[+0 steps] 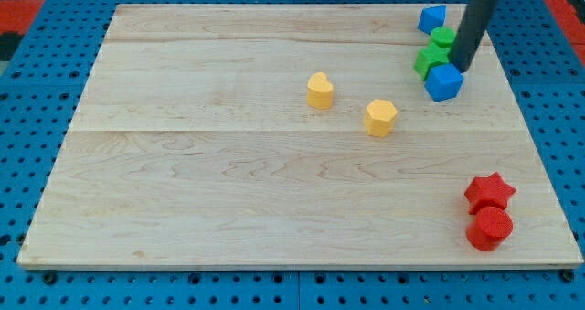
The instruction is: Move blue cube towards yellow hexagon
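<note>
The blue cube [444, 81], a small bright faceted block, is touched by my tip [462, 69]; no pincer is seen.

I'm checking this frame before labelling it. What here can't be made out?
- Camera view: my tip meets the blue cube from behind; actual contact is unclear.
- The rod covers part of the green blocks, hiding their shapes.
- The upper blue block is too small to tell its shape.
</note>
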